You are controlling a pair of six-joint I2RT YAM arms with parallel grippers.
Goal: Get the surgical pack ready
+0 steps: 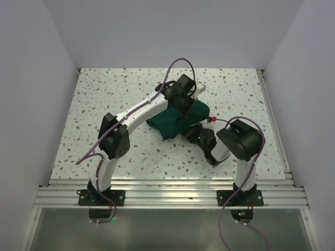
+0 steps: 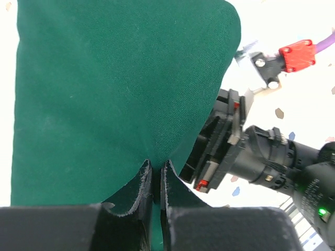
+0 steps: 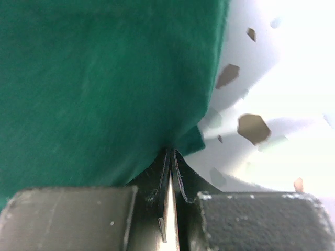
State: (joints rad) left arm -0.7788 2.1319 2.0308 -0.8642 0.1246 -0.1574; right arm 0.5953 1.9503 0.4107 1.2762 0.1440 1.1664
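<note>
The surgical pack shows as a dark green cloth bundle [image 1: 175, 123] in the middle of the speckled table [image 1: 104, 94]. My left gripper [image 1: 187, 108] reaches over its far side and is shut on the green cloth [image 2: 115, 78], a fold of which is pinched between the tips of the gripper [image 2: 155, 168]. From the near right, my right gripper [image 1: 193, 134] meets the bundle. In the right wrist view the gripper [image 3: 171, 153] is shut on the edge of the cloth [image 3: 104, 78]. Whatever lies inside the bundle is hidden.
The right arm's black wrist [image 2: 261, 157] with its red connector [image 2: 297, 55] sits close beside the left fingers. Aluminium rails run along the near edge [image 1: 167, 191] and the right side [image 1: 272, 120]. White walls enclose the table on three sides.
</note>
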